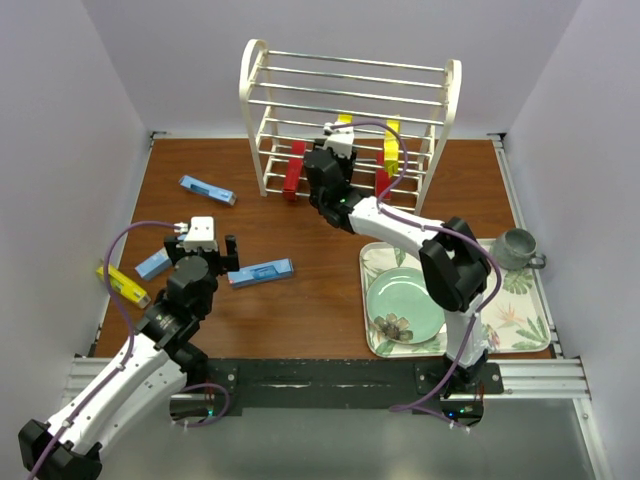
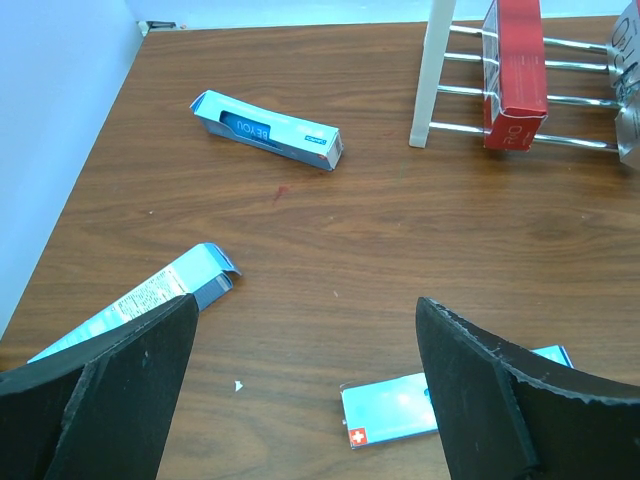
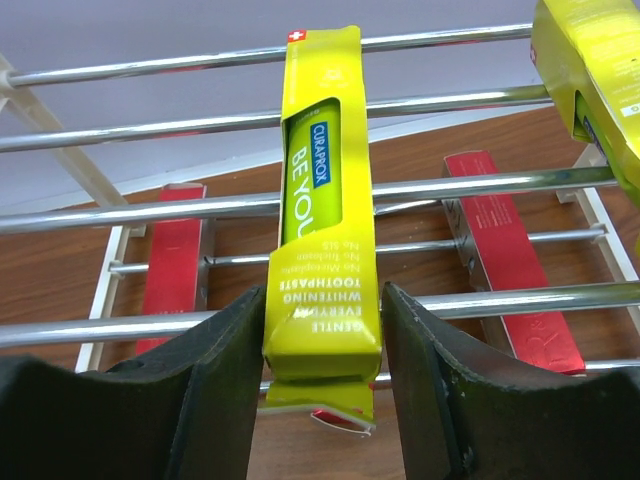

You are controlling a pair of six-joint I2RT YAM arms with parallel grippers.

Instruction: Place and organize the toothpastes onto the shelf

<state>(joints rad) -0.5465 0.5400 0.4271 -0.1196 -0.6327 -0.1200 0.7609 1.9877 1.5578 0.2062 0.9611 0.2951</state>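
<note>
Right gripper opening around a yellow rectangular cardboard toothpaste box against the white wire-rung shelf, left gripper spread wide, empty, over brown wooden table

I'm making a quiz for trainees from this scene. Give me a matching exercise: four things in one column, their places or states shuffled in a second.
1 right claw
2 left claw
3 grey mug
4 red toothpaste

a open above the table
b leaning on the rungs of the shelf
c opening around a yellow toothpaste
d on the floral tray

Pairs: 1-c, 2-a, 3-d, 4-b
</note>
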